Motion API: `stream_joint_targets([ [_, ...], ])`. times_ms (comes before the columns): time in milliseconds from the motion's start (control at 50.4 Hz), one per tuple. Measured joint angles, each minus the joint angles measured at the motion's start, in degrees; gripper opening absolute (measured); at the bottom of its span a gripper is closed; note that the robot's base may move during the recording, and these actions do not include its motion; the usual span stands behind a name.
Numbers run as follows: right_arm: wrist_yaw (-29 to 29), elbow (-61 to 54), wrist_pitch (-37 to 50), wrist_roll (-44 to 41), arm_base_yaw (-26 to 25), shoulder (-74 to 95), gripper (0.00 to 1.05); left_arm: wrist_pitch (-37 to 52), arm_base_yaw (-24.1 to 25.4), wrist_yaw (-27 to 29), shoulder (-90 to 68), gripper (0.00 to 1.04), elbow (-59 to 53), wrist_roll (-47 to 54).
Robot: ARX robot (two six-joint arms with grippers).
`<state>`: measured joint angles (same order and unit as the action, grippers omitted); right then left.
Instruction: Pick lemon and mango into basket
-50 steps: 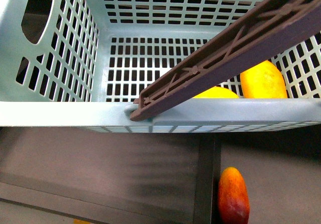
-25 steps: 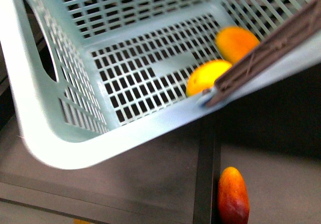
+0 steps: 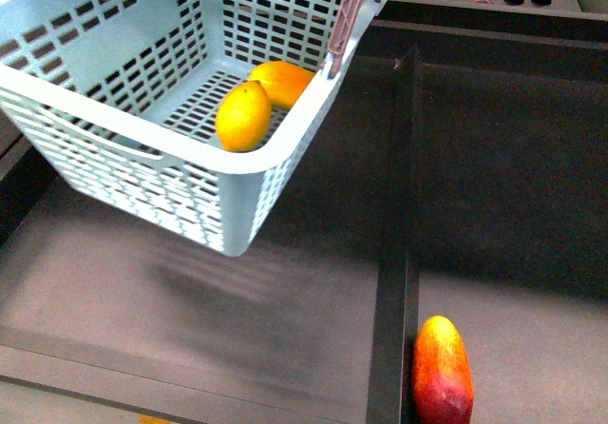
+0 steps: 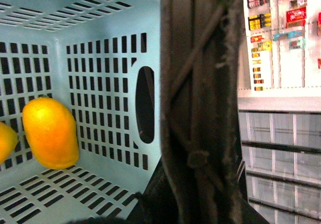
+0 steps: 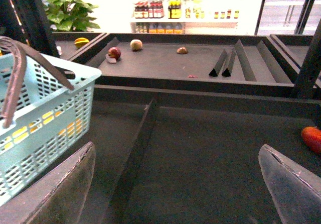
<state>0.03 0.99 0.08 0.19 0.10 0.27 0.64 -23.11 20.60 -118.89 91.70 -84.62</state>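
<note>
The right hand (image 5: 175, 184) hangs spread wide and empty over the dark grey surface (image 3: 285, 300). The left hand grips the basket's handle. The pale turquoise slotted plastic basket (image 3: 114, 148), tilted above it, contains the small bright yellow lemon (image 3: 243, 115) touching the elongated yellow-orange mango (image 3: 283, 82). Shop shelves stand behind.

**Basket tilted, both fruits inside**

From my chest camera, the pale turquoise basket (image 3: 142, 172) sits at about ten o'clock, tipped so one corner hangs lowest over the dark shelf tray (image 3: 285, 319). Inside it the lemon (image 3: 243, 115) lies touching the mango (image 3: 282, 82), which is just beyond it toward one o'clock. The brown-grey swing handle (image 3: 347, 15) runs up out of view. A black divider (image 3: 397, 253) runs down the shelf; just beside it at five o'clock lies a red-and-yellow elongated fruit (image 3: 442, 370). Neither of my grippers shows here.
</note>
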Motion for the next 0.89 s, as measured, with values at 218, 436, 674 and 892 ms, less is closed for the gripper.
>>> stream_joint_targets([
  [218, 0.0, 0.0, 0.0, 0.0, 0.0, 0.0, 0.96, -4.7, 0.7, -1.0, -12.7, 0.04, 15.3, -6.3],
  [436, 0.0, 0.0, 0.0, 0.0, 0.0, 0.0, 0.96, -6.3, 0.8, -0.7, -18.0, 0.04, 16.6, -8.2],
  [674, 0.0, 0.0, 0.0, 0.0, 0.0, 0.0, 0.96, -2.0, 0.6, -0.8, -17.0, 0.04, 10.1, -10.2],
  [892, 0.0, 0.0, 0.0, 0.0, 0.0, 0.0, 0.96, 0.9, 0.4, -0.4, -13.0, 0.26, 2.4, -12.5],
])
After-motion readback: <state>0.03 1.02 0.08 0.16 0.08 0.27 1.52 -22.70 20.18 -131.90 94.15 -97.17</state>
